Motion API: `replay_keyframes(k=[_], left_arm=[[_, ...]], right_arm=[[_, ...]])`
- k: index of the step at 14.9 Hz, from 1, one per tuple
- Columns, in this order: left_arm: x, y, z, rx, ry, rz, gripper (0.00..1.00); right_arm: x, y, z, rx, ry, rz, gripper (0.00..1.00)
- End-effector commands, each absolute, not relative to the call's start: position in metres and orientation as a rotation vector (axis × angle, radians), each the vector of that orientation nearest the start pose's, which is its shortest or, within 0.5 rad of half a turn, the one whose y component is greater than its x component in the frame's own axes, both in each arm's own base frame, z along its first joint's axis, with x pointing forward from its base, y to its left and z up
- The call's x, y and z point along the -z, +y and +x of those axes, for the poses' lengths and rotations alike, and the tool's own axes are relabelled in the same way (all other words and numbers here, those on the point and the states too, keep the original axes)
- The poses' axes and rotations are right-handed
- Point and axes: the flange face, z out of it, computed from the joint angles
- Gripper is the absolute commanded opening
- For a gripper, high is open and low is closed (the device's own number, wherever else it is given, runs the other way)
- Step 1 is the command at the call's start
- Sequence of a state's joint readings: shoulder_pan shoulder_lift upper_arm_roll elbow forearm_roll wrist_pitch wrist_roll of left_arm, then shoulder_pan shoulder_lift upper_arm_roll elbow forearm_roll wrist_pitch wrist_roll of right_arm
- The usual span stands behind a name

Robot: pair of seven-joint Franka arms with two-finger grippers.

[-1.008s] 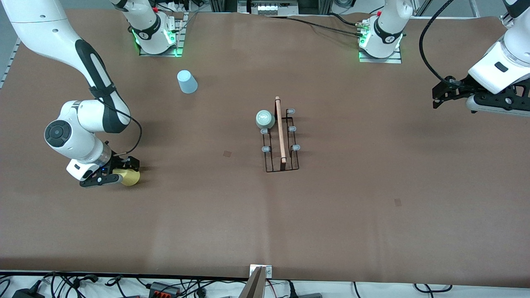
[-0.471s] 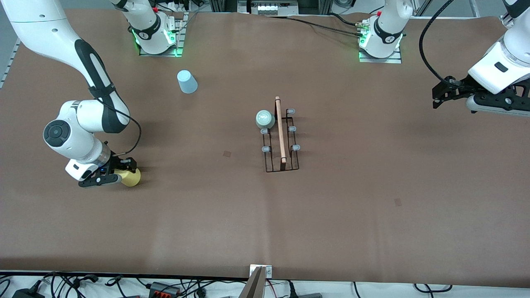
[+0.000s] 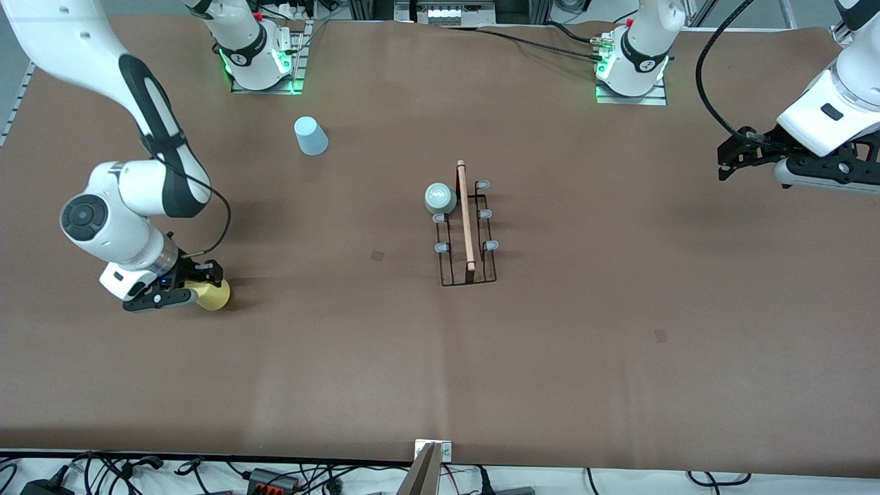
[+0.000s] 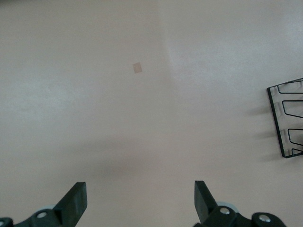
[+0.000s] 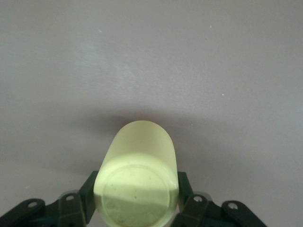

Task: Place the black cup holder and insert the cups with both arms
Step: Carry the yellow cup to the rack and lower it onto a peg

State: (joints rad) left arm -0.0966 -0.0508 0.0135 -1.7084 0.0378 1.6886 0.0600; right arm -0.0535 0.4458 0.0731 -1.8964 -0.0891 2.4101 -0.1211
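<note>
Your right tool [image 3: 199, 292] pinches the yellow cup [image 3: 214, 295] low at the table [image 3: 619, 357]; your left tool [image 3: 730, 161] waits, spread. Three cups, one rack [image 3: 467, 230].

Right gripper [image 5: 136, 201]: fingertips visible on both sides of the yellow cup [image 5: 138, 177], whose base is cut by the frame edge. Black cup holder [image 4: 288, 120] ahead of the left gripper [image 4: 140, 201]: only one end in frame. Left gripper body cropped.
</note>
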Motion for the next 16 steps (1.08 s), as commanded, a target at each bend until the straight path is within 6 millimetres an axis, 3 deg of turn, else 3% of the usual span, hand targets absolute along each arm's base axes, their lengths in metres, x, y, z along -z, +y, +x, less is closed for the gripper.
replay_keyframes(k=[1, 3, 5, 7, 9, 13, 16], left_arm=[[-0.602, -0.043, 0.549, 0.038, 0.255, -3.076, 1.0], [-0.603, -0.043, 0.549, 0.041, 0.255, -3.076, 1.0], [-0.602, -0.042, 0.549, 0.036, 0.253, -3.077, 1.0], [-0.602, -0.042, 0.549, 0.036, 0.253, -3.078, 1.0], [-0.603, -0.042, 0.549, 0.038, 0.253, -3.077, 1.0], [-0.602, -0.042, 0.549, 0.036, 0.253, -3.078, 1.0], [-0.603, -0.042, 0.549, 0.038, 0.253, -3.078, 1.0]], right_arm=[[-0.342, 0.054, 0.62, 0.095, -0.146, -3.178, 0.2], [-0.37, 0.101, 0.608, 0.109, 0.026, -3.157, 0.19], [-0.392, 0.163, 0.592, 0.126, 0.193, -3.098, 0.18], [-0.403, 0.214, 0.58, 0.137, 0.357, -3.049, 0.18], [-0.419, 0.279, 0.567, 0.174, 0.48, -2.986, 0.18], [-0.422, 0.381, 0.548, 0.176, 0.634, -2.912, 0.18], [-0.409, 0.44, 0.545, 0.186, 0.642, -2.898, 0.18]])
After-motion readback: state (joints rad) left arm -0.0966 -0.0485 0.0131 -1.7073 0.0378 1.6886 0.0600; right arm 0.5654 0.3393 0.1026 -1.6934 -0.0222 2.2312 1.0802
